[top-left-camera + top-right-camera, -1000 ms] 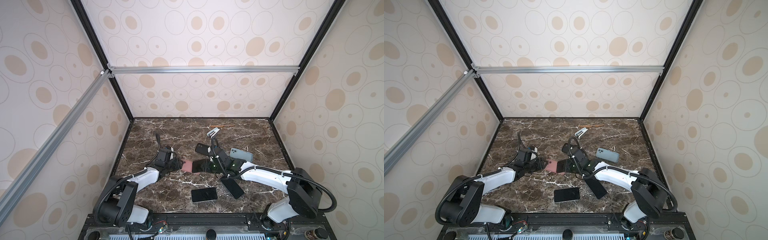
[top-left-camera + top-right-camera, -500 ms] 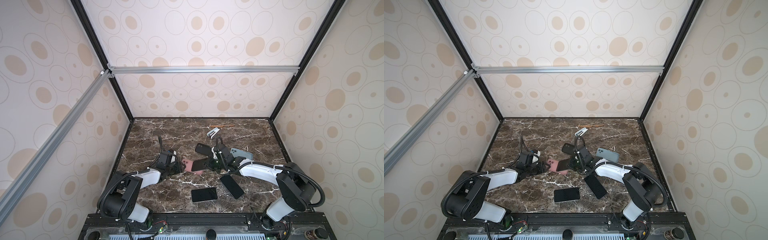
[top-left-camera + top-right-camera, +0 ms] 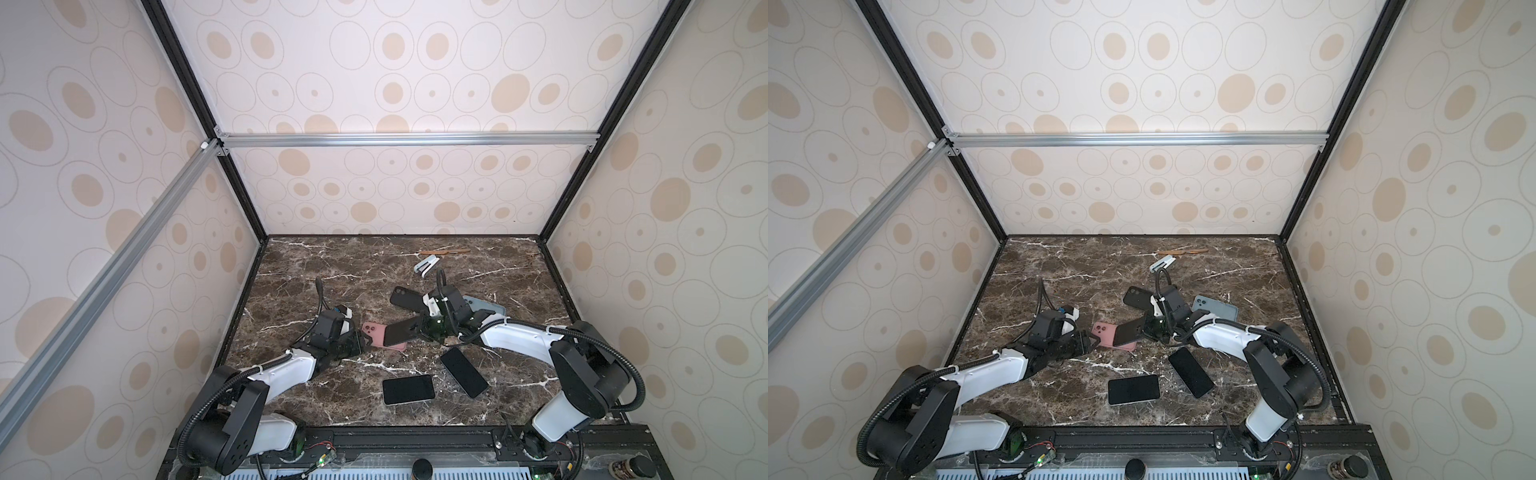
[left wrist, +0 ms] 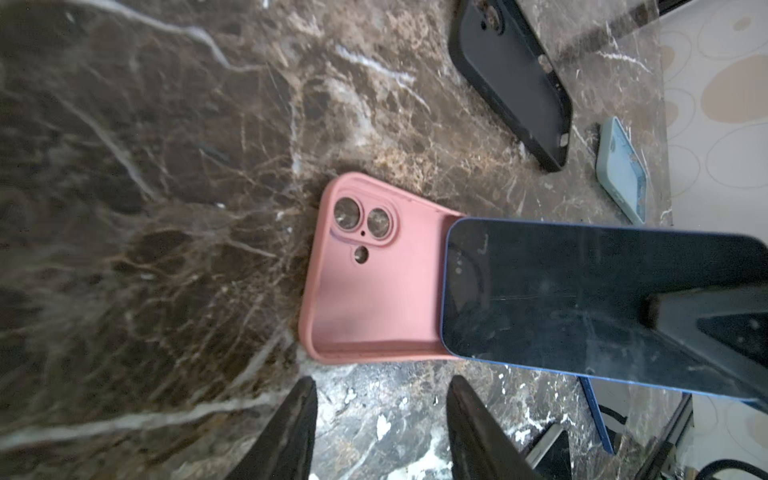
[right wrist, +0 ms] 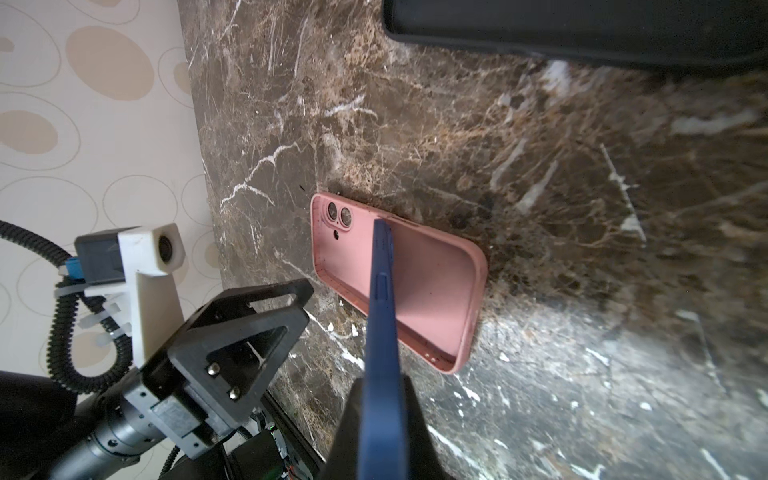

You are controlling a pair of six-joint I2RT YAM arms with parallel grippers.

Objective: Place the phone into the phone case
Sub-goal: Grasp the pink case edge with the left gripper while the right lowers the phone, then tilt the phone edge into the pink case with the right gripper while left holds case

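Over the case (image 4: 374, 299): the phone (image 4: 582, 299) slants across its open side. One short end sits low, just short of the camera holes, and the other is raised. I cannot tell whether the low end touches the case floor.
Case: pink, open side up, flat on the table (image 3: 332, 270); the phone hides the half away from the camera holes.
Right gripper (image 5: 381, 409): clamped on the phone's raised end, with one finger on the glass and one on the back.
Left gripper (image 4: 382, 384): jaws apart and empty, just beside the case's camera-hole end and not touching it.
Beyond the case: a black case (image 4: 511, 79) and a blue-grey case (image 4: 623, 170) lie apart from it, neither in use.
Phone, feel: probably stiff, dense and smooth, with a glass face that could scratch or slip in a flat pinch.
Case, feel: looks like soft, light silicone, so it would likely bow at the rim and slide on the polished table if pushed from one side.
Hold, phone: best kept at the raised end, clear of the case rim, so the low end can tuck under the lip first.
Hold, case: the left gripper could brace or pinch the camera-hole end so the case cannot slide away.
Risk: a corner may ride up on the rim instead of seating.
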